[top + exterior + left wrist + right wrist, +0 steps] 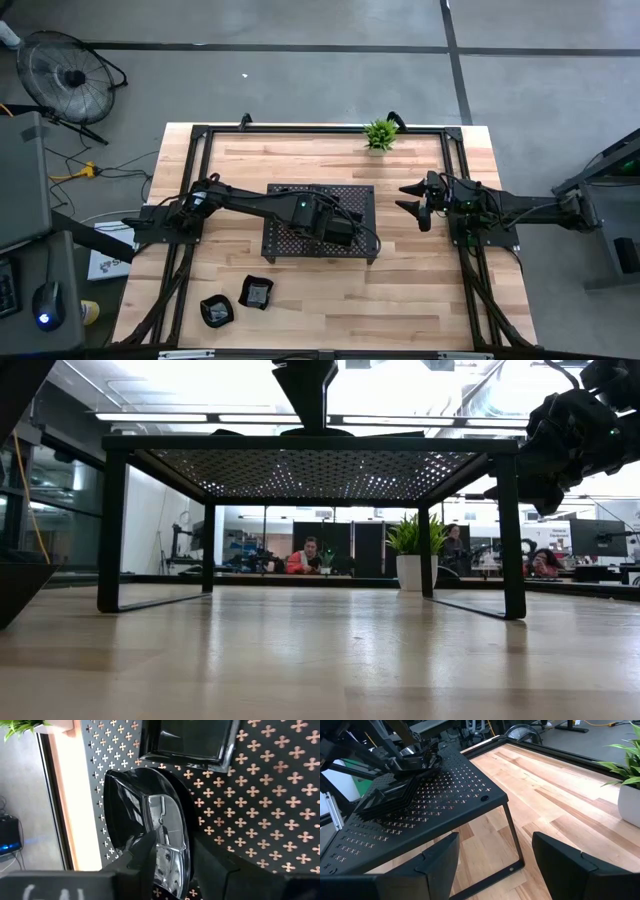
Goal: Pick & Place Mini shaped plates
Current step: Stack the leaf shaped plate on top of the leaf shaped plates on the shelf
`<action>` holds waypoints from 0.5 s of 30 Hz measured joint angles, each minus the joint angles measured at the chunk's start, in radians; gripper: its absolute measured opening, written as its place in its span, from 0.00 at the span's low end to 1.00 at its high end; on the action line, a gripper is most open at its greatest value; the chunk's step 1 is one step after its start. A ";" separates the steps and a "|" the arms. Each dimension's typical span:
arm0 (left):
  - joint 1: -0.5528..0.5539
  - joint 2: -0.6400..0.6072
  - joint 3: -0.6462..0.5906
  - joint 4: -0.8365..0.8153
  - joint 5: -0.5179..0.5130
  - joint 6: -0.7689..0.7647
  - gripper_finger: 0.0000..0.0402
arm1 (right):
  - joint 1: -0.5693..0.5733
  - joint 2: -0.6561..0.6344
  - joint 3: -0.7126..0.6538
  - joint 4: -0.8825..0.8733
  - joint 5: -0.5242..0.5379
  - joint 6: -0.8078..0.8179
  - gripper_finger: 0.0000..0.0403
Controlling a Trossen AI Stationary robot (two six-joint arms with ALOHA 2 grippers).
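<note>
Two mini shaped plates [216,310] [257,293] lie on the table near its front left. A glossy black oval plate [145,810] and a square one [190,740] lie on the perforated tray [290,240]; in the right wrist view, plates [395,795] are piled there. My left gripper [177,870] is open over the tray, slanting down, with the oval plate's near rim between its fingers. My right gripper [495,865] waits open at the table's right, above the wood. My left gripper has one finger [145,857] over the inside of the oval plate and the other [215,870] outside its near rim [175,855]. I cannot tell whether either finger touches it. The plate lies flat on the tray.
The tray stands on thin legs [510,530] in the table's middle, with free room under it. A small green plant [380,134] stands at the far edge. A black frame [200,130] runs round the table. People sit in the room beyond [305,557].
</note>
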 joint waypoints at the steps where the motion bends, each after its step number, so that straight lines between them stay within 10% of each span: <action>1: 0.001 0.000 0.000 0.000 0.000 0.000 0.29 | 0.000 0.000 0.000 0.000 0.000 0.000 0.61; 15: 0.009 0.000 0.000 0.000 0.047 0.001 0.47 | 0.000 0.000 0.000 0.000 0.000 0.000 0.61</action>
